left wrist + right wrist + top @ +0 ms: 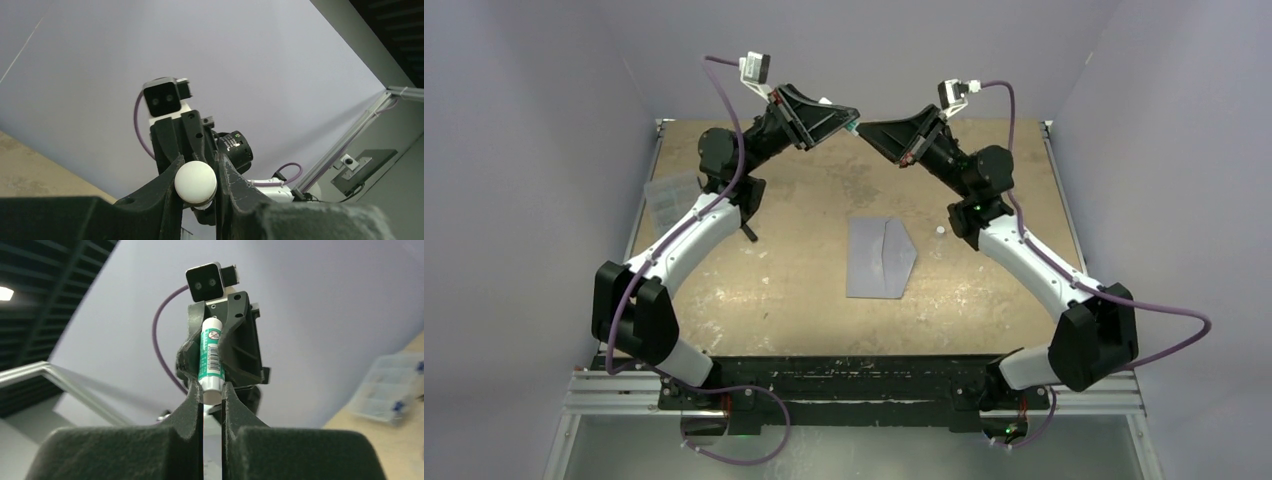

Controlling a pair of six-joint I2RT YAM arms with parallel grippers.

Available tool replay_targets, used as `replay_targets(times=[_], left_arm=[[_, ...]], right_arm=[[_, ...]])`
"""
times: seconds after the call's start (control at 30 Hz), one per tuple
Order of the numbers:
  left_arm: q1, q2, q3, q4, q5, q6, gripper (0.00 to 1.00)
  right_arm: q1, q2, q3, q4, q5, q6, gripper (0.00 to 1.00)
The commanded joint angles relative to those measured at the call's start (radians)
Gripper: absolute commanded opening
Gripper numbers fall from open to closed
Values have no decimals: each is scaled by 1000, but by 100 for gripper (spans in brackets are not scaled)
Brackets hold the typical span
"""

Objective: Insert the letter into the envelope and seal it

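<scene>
The grey-blue envelope [879, 258] lies flat mid-table, its pointed flap towards the right. The letter is out of view. Both arms are raised, and their grippers meet tip to tip above the table's far edge. My left gripper [846, 120] [196, 182] is shut on a green-and-white glue stick [211, 355], whose round white end [196, 182] shows between its fingers. My right gripper [869, 128] [212, 390] faces it with jaws shut and empty near the stick's other white end.
A clear ribbed plastic box [672, 197] [390, 385] sits at the table's left side. A small white round piece [940, 229] lies right of the envelope. Grey walls enclose the table on three sides.
</scene>
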Motion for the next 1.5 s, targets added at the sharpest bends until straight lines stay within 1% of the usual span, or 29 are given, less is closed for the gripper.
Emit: replay_targets(times=[0.0, 0.07, 0.17, 0.2, 0.27, 0.3, 0.33, 0.37, 0.43, 0.5, 0.57, 0.6, 0.67, 0.73, 0.77, 0.83, 0.87, 1.0, 1.07, 1.1, 1.17, 1.23, 1.27, 1.3, 1.37, 1.4, 1.47], left_arm=[[-3, -47, -14, 258, 19, 69, 0], [-3, -52, -25, 318, 48, 160, 0], [-3, -65, -78, 504, 105, 311, 0], [-2, -67, -83, 520, 124, 367, 0], [-2, -65, -61, 463, 188, 491, 0], [-3, -67, -56, 452, 220, 547, 0], [-3, -70, -63, 476, 241, 580, 0], [-3, -72, -69, 499, 255, 593, 0], [-3, -64, -37, 463, 315, 612, 0], [-3, -61, -24, 439, 330, 609, 0], [-3, -62, -22, 430, 330, 589, 0], [-3, -61, -19, 423, 327, 572, 0], [-3, -61, -18, 421, 317, 536, 0], [-3, -65, -24, 412, 285, 507, 0], [-3, -67, -27, 407, 271, 491, 0], [-3, -66, -32, 428, 260, 454, 0], [-3, -67, -34, 436, 255, 437, 0], [-3, -58, -36, 479, 256, 373, 0], [-3, -55, -35, 476, 243, 348, 0], [-3, -57, -30, 455, 226, 335, 0], [-4, -61, -11, 367, 176, 307, 0], [-5, -67, -8, 261, 102, 253, 0], [-5, -73, -26, 219, 62, 221, 0], [-5, -79, -43, 185, 31, 186, 0], [-5, -92, -80, 174, -5, 120, 0], [-5, -102, -89, 148, -15, 112, 0], [-5, -120, -81, 38, -32, 125, 0]], right_arm=[[7, 8, -85, 251, -1, 381, 0], [8, 24, -133, 362, 19, 528, 0], [20, 47, -192, 506, 58, 720, 0], [28, 57, -207, 549, 71, 776, 0], [46, 78, -230, 607, 84, 895, 0], [62, 83, -246, 621, 93, 946, 0], [74, 82, -254, 615, 94, 981, 0], [82, 80, -250, 602, 86, 996, 0], [83, 85, -235, 592, 71, 1006, 0], [83, 105, -223, 620, 59, 1011, 1], [82, 129, -210, 656, 39, 1005, 9], [83, 140, -200, 680, 25, 988, 16], [82, 151, -186, 712, -5, 964, 37], [82, 141, -183, 702, -36, 922, 56], [83, 134, -183, 700, -40, 888, 62], [82, 121, -181, 688, -52, 841, 69], [81, 117, -175, 676, -62, 821, 71], [83, 120, -146, 663, -80, 797, 72], [84, 119, -134, 647, -84, 772, 70], [84, 116, -127, 620, -93, 742, 69], [83, 86, -120, 525, -96, 613, 65], [75, 35, -105, 349, -94, 379, 64], [66, 2, -98, 259, -63, 232, 67], [64, -38, -89, 158, 9, 93, 71], [64, -103, -49, -27, 141, -204, 78], [64, -122, -25, -105, 161, -283, 80], [64, -134, 12, -152, 158, -379, 82]])
